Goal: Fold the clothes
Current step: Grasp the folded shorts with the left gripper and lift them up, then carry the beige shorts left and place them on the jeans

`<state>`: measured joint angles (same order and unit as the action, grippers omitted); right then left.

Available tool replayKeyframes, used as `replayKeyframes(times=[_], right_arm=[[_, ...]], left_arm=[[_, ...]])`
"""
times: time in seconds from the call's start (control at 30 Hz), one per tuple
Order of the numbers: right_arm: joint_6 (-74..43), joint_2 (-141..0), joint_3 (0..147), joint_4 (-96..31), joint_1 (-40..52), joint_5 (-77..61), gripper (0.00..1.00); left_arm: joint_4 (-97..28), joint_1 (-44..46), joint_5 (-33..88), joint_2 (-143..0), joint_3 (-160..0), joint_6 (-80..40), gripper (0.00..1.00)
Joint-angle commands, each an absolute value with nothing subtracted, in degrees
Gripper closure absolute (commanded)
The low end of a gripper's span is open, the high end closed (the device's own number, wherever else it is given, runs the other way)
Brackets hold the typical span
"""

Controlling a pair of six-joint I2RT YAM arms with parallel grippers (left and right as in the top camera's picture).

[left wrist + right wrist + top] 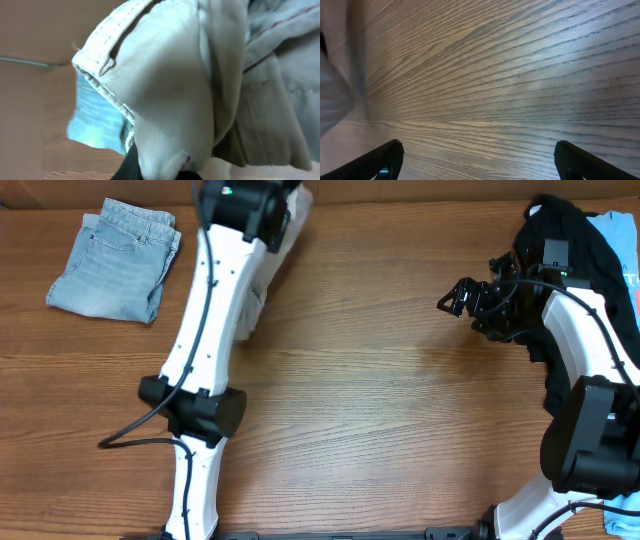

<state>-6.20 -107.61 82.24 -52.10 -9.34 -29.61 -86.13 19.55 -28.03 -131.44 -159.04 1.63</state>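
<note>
The left hand (159, 172) pinches a bunch of the clothes (170, 90), which hang from it near the far edge of the tabletop (380, 400), left of the middle. The right hand (452, 297), fingers spread and empty, hovers toward the far right corner beside the black garment (560, 230). I judge the cloth should be brought to the bare middle and laid flat. The right hand can then take a free edge, clear of the denim garment (115, 260) at the far left corner.

I'm working at a robotics lab bench: white-and-black left arm (205, 320) and right arm (590, 340) are hanging over a brown wood-grain table (380, 380).
</note>
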Motion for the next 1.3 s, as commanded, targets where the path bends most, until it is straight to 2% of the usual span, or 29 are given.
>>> replayKeyframes(times=[0.0, 0.33, 0.47, 0.7, 1.03, 1.27], right_arm=[[-5.8, -106.0, 83.3, -52.2, -9.4, -29.4, 0.00], [-5.8, -106.0, 83.3, -54.4, -9.4, -29.5, 0.00], [-6.0, -106.0, 83.3, -56.0, -9.0, -29.6, 0.00], [-6.0, -106.0, 83.3, -56.1, -7.4, -29.6, 0.00], [-6.0, -106.0, 83.3, -56.1, -5.6, -29.4, 0.00], [-6.0, -106.0, 83.3, -55.7, -5.6, -29.4, 0.00]], left_arm=[[-85.8, 15.0, -32.4, -126.1, -163.8, 1.5, 0.96], [-82.2, -0.6, -38.0, -125.5, -164.0, 6.9, 0.96], [-74.5, -8.7, -35.2, -126.3, -163.9, 9.8, 0.96], [-65.7, -16.8, -28.8, -129.8, -163.2, 19.9, 0.96], [-58.5, -19.2, -28.5, -140.5, -163.2, 21.9, 0.96], [-58.9, -16.6, -28.4, -147.0, -163.2, 19.2, 0.96]])
